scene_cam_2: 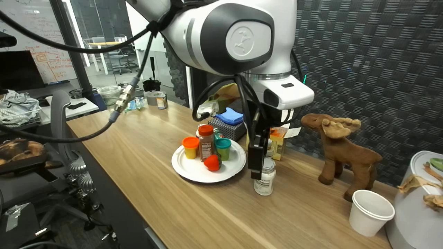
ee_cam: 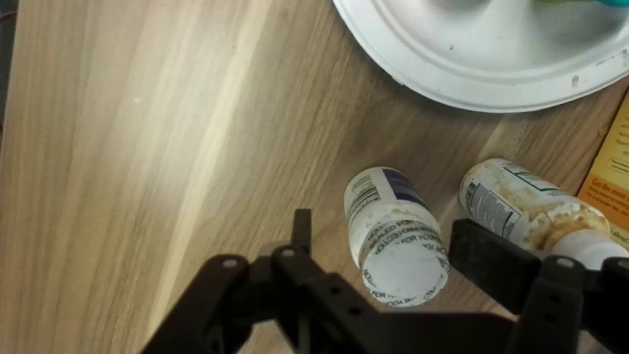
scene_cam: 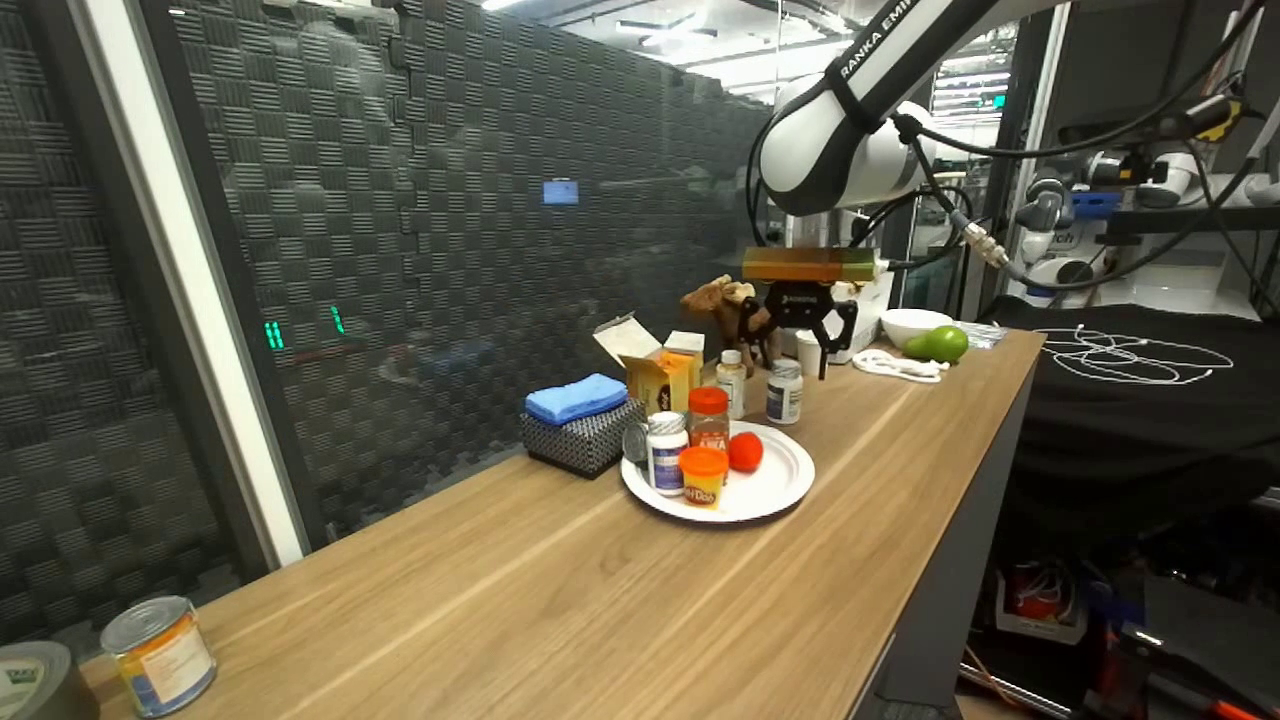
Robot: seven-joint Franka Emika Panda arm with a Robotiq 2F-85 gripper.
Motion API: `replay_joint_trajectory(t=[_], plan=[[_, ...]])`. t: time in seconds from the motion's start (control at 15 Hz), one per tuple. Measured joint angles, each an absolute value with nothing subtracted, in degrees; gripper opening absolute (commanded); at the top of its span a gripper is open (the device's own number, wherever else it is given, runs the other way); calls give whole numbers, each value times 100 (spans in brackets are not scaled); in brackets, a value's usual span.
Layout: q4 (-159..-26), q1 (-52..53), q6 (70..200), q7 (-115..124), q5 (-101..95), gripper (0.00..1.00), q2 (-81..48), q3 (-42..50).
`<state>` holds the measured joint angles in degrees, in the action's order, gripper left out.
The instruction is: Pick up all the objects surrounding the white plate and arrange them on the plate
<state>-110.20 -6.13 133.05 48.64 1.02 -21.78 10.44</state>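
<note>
A white bottle (ee_cam: 393,236), lettering around its cap, stands upright on the wooden table (scene_cam: 600,600), near the white plate (scene_cam_2: 188,170) but not touching it. The gripper (ee_cam: 378,223) hangs over it with jaws apart; our wrist view shows the bottle between them, wood visible between it and one finger, though we cannot tell whether the other finger touches the cap. Just beside it we see a stained bottle (ee_cam: 530,204), also off the plate. On the plate stand a red-capped bottle (scene_cam_2: 206,147), an orange-lidded cup (scene_cam_2: 190,149) and a teal-lidded cup (scene_cam_2: 223,150), with a red ball (scene_cam_2: 211,163) just beside them; in an exterior view we also make out a blue-labelled bottle (scene_cam: 667,458) there. Near the plate are a yellow carton (scene_cam: 658,385) with its flaps raised and a folded blue cloth (scene_cam: 577,398) on a patterned box (scene_cam: 585,438). Farther out, we find a brown plush animal (scene_cam_2: 346,150) near a white paper cup (scene_cam_2: 368,214), green fruit (scene_cam: 943,344) in front of a white bowl (scene_cam: 908,325) and, at one end of the table, a labelled tin (scene_cam: 162,658) beside a roll of tape (scene_cam: 45,685).
</note>
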Motion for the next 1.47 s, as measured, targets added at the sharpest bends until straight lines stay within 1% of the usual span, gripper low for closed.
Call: replay_joint_trajectory(t=[0.07, 0.13, 0.2, 0.33, 0.8, 0.87, 0.93, 1.07, 1.2, 1.27, 1.47], plan=[[-11003, -613, 13305, 4864, 102, 79, -2179, 1051], [-10992, -613, 13305, 4864, 102, 85, -2178, 1057], [-10987, -613, 13305, 4865, 102, 86, -2179, 1061], [-10985, -613, 13305, 4865, 102, 99, -2179, 1063], [-10987, -612, 13304, 4866, 102, 100, -2211, 1096], [-10987, -612, 13304, 4866, 102, 94, -2217, 1110], [-10986, -612, 13304, 4866, 102, 72, -2225, 1125], [-10985, -612, 13304, 4866, 102, 68, -2247, 1150], [-10978, -613, 13304, 4866, 102, 53, -2268, 1169], [-10969, -613, 13304, 4866, 102, 43, -2276, 1172], [-10936, -603, 13305, 4862, 102, 21, -2276, 1169]])
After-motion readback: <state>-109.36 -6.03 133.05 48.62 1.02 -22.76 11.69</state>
